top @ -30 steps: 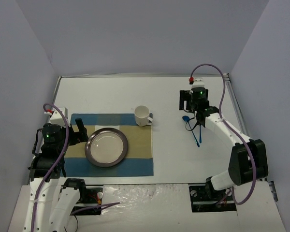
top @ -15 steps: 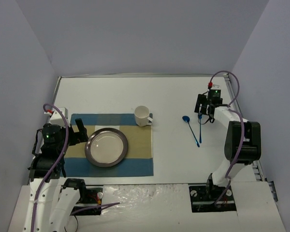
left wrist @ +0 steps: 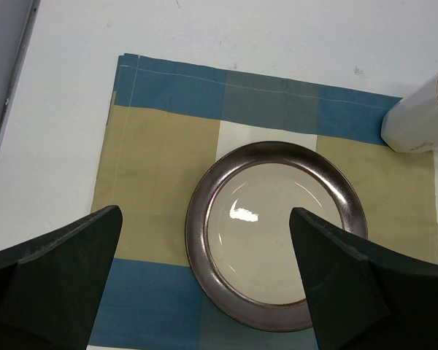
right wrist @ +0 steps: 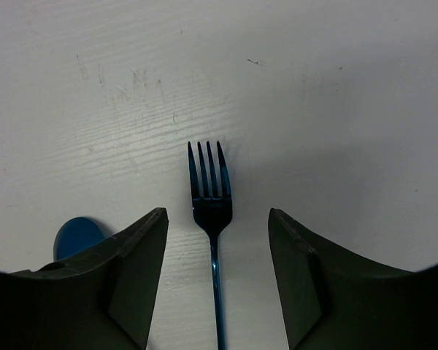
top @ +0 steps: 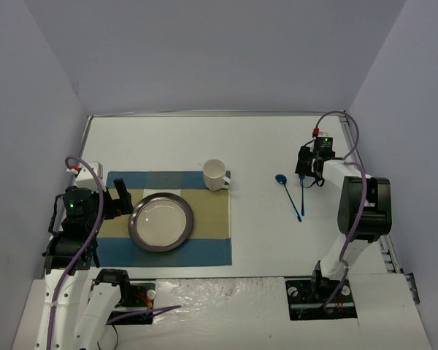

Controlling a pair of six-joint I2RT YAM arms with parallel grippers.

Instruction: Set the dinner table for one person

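1. The white dinner table (top: 255, 240) fills the work area in front of both arm bases.
2. A blue-and-tan checked placemat (top: 204, 251) lies flat on the left half of the table.
3. A dark-rimmed plate (top: 160, 222) with a cream centre rests mid-placemat.
4. A white mug (top: 215, 174) stands upright at the placemat's far right corner.
5. A blue fork (right wrist: 210, 200) and a blue spoon (top: 288, 195) lie on the bare table right of the placemat, close together.
6. The right claw (right wrist: 217, 211) hangs over the fork, its jaws apart, one on each side of the fork's neck, with clear gaps.
7. The left claw (left wrist: 206, 213) is spread wide above the plate, holding nothing.
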